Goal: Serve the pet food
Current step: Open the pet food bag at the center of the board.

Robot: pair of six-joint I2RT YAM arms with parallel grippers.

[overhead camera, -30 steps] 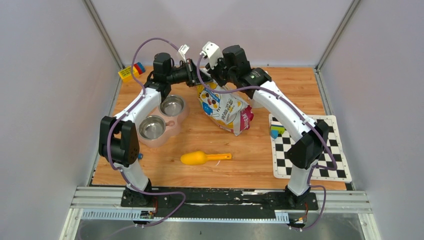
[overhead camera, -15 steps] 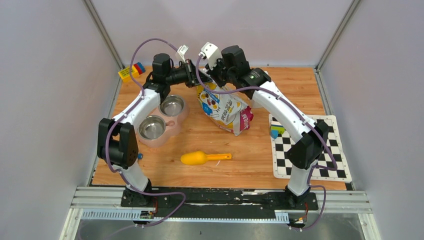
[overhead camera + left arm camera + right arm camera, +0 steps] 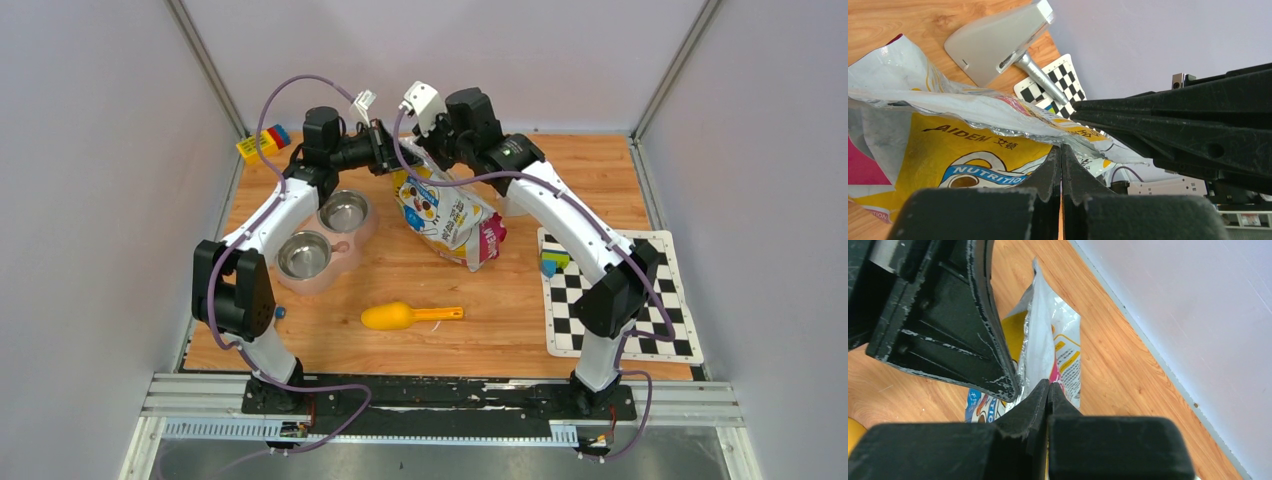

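The yellow-and-white pet food bag [image 3: 447,215] with the cartoon cat hangs tilted at the back middle of the table, its top edge held up between both grippers. My left gripper [image 3: 394,157] is shut on the bag's top edge; the "NUTRITION" print and silver lining show in the left wrist view [image 3: 973,150]. My right gripper [image 3: 428,150] is shut on the same top edge from the other side; the bag also shows in the right wrist view [image 3: 1048,347]. No kibble is visible. The pink double steel bowl [image 3: 322,240] stands left of the bag, both cups bare. The yellow scoop [image 3: 408,316] lies in front.
Coloured toy blocks [image 3: 262,142] sit at the back left corner. A checkerboard mat [image 3: 615,295] with small blocks lies at the right. A whitish object with a metal rod stands right of the bag. Walls close in at the back and sides.
Almost nothing has moved; the left gripper keeps its hold on the bag's top, the right gripper has just shut, and the left arm has shifted very slightly.
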